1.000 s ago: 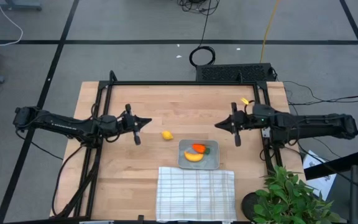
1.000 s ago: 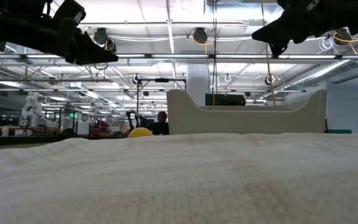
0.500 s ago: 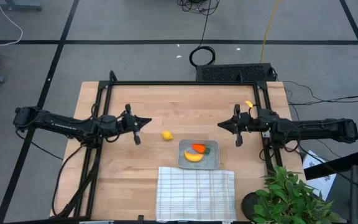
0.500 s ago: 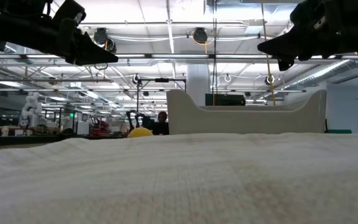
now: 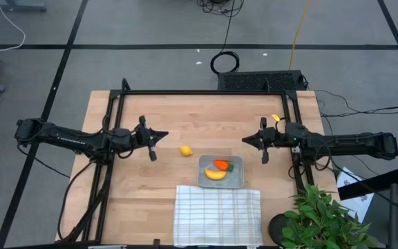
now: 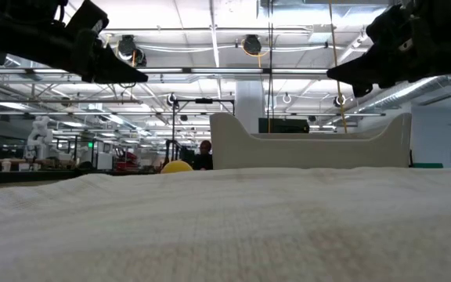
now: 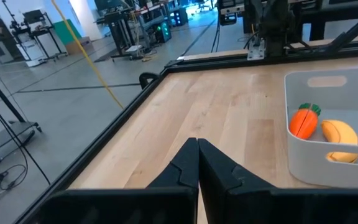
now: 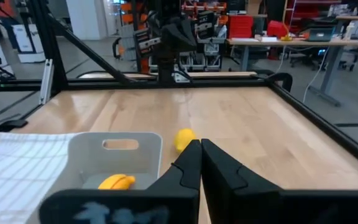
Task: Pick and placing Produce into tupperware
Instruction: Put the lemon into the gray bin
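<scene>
Left gripper [image 5: 164, 135]: I saw it hovering over the wooden counter [image 5: 206, 114], fingers pressed together, holding nothing. Small round yellow lemon [image 5: 186, 150]: loose on the counter, just ahead of that gripper and slightly toward the cloth side. Shallow grey opaque rectangular tupperware [image 5: 235, 180]: farther ahead, between both grippers, nearer the right. Orange toy carrot with green top [image 5: 222, 164] and curved yellow banana [image 5: 215, 173]: inside the tupperware, side by side. Right gripper [image 5: 244, 139]: I saw it fully closed and empty, raised, facing the left one. White checked cloth [image 5: 218, 214]: just beside the tupperware.
</scene>
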Controlling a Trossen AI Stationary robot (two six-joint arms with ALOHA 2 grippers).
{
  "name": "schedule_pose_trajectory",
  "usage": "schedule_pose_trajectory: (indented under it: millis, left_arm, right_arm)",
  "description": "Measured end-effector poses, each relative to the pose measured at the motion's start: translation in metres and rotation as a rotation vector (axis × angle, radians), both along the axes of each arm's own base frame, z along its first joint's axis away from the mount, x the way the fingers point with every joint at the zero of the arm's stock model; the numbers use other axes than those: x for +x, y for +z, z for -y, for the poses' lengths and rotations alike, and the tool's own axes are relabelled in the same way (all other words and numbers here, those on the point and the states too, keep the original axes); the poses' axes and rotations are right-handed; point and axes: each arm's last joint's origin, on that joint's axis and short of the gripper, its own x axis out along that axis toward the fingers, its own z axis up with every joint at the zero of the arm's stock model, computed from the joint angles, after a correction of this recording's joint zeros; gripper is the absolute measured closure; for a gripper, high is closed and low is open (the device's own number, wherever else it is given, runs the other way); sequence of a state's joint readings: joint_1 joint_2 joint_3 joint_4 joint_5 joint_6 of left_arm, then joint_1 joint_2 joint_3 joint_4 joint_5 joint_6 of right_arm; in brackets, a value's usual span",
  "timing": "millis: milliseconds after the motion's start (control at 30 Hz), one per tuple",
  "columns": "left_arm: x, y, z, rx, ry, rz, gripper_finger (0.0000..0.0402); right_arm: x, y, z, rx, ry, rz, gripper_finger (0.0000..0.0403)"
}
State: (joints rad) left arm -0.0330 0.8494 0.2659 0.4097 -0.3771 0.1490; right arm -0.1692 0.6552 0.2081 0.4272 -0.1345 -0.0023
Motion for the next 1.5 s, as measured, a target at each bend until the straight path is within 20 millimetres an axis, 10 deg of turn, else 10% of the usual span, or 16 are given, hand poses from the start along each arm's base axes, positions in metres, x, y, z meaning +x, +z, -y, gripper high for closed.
schedule_pose_trajectory:
  millis: [1500]
  left_arm:
    - [-0.024,0.012,0.015,0.046,0.018,0.013,0.0400]
  right_arm:
    - [-0.013,-0.003,-0.004,0.025,0.060,0.061,0.0403]
